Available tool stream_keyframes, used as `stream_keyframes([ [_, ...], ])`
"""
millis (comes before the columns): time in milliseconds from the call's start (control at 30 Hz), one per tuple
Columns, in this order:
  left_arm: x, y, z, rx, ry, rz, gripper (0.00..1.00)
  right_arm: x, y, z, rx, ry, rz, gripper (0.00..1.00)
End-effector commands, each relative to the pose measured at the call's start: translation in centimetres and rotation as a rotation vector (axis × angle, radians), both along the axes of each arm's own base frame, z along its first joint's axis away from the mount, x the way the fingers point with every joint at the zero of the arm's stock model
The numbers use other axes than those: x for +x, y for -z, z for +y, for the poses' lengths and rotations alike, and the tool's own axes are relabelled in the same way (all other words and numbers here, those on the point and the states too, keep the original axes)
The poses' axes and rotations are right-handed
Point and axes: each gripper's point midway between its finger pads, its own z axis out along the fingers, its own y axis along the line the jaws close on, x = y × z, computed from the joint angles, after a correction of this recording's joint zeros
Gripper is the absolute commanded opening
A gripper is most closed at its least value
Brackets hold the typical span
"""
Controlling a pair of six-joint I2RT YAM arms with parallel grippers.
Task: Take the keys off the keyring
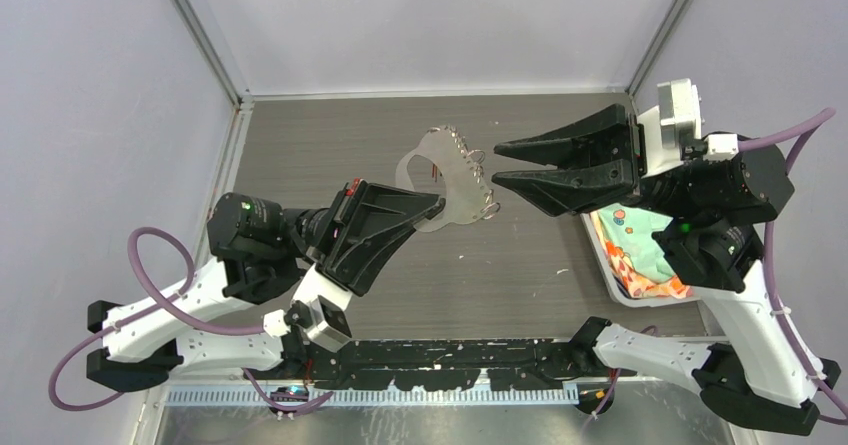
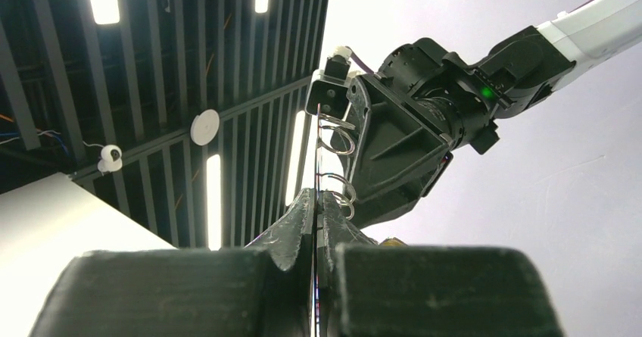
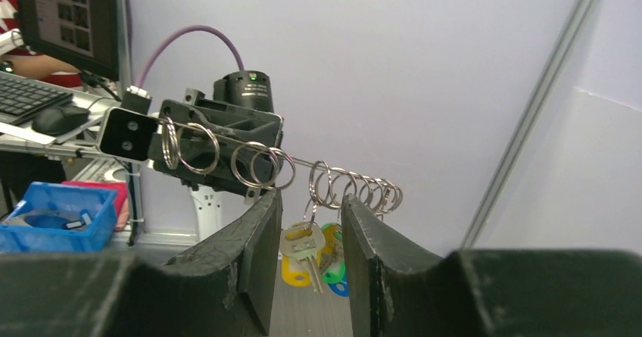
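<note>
Jaws on your left gripper (image 1: 432,205) are shut tight on the keyring (image 1: 455,193). They pinch the plain side of the keyring, the side away from its teeth, and hold it up off the table (image 1: 520,275). In your left wrist view the keyring looks like a thin line, because you see it from its edge. Both black fingers (image 2: 291,227) press flat on it.

Jaws on your right gripper (image 1: 497,163) stand apart, with a gap between them. Their tips sit just beside the toothed side of the keyring. One tip is nearer the far end of that side and one is nearer the near end.

Round wire rings (image 3: 261,166) hang in a row along the toothed side of the keyring. The keys (image 3: 301,244) hang under the keyring from those rings. In your right wrist view a silver key shows in the gap between your right fingers (image 3: 257,238). Green, yellow and blue key heads bunch up close to it. You cannot tell from these views if those fingers touch the silver key.

A white bin (image 1: 600,255) with bright cloth in it sits on the table. It is to the right of the keyring, past your right gripper.
</note>
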Motion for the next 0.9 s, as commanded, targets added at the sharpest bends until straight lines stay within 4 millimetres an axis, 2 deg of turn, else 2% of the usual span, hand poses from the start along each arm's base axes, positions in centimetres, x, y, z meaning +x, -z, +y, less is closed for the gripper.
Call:
stream_keyframes([
  [0,-1.4,-2.7,2.8,-0.111,0.016,-0.047,0.00,-1.9,-0.9,-0.1,-0.009,-0.090,0.010,0.41],
  [300,-1.3,-2.6,3.3,-0.113,-0.002,-0.041,0.00,-1.2,-0.2,1.4,-0.103,-0.155,0.068,0.41],
  [467,-1.2,-2.4,3.4,-0.109,-0.011,-0.040,0.00,0.2,-0.7,1.1,-0.082,-0.147,0.098,0.42],
  [600,-1.1,-2.3,3.5,-0.107,-0.016,-0.040,0.00,0.4,-2.3,0.3,-0.021,-0.254,0.109,0.42],
  [733,-1.1,-2.3,3.5,-0.108,-0.022,-0.038,0.00,-0.5,-3.2,-0.3,-0.008,-0.391,0.152,0.40],
  [867,-1.0,-2.4,3.5,-0.109,-0.027,-0.037,0.00,-1.4,-3.0,-0.6,-0.016,-0.421,0.128,0.40],
])
